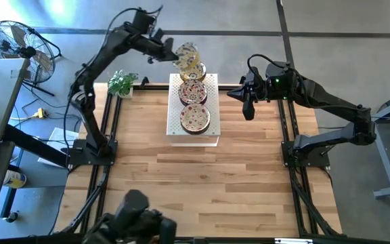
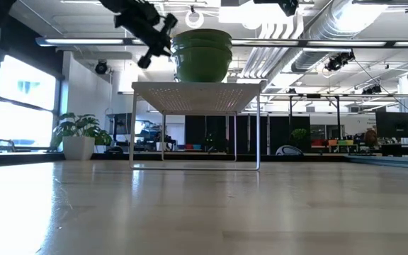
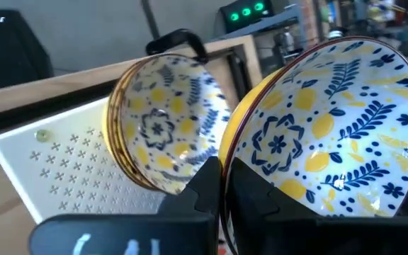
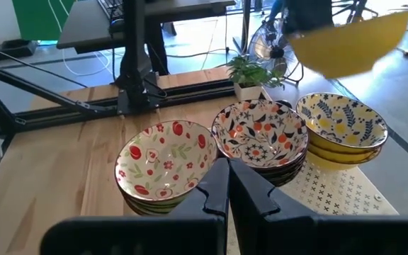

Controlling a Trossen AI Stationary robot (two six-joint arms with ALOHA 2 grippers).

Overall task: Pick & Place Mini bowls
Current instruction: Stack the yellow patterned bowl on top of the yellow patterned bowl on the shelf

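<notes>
Currently one yellow bowl is gripped by its rim in the left gripper, fingers pinched narrow on the wall, and is held tilted in the air just above the yellow stack at the far end of the white perforated stand. The right gripper is shut tight, holding nothing, hovering beside the stand's right edge approx. level w/ the middle stack.

Progress is judged late: three stacks are seen on the stand — red-fruit stack nearest, orange-floral stack in the middle, yellow at the far end — and only the lifted bowl is off them. No bowl is seen placed on the wooden table, so nearly all transfers appear done.

Materials: bowls look glazed ceramic, glossy, round, fairly deep w/ thin rims; lemon-and-blue-leaf print inside, plain yellow outside. Stand is white sheet metal, punched w/ small cross holes, on thin wire legs. Table is pale wood planks, matte.
</notes>
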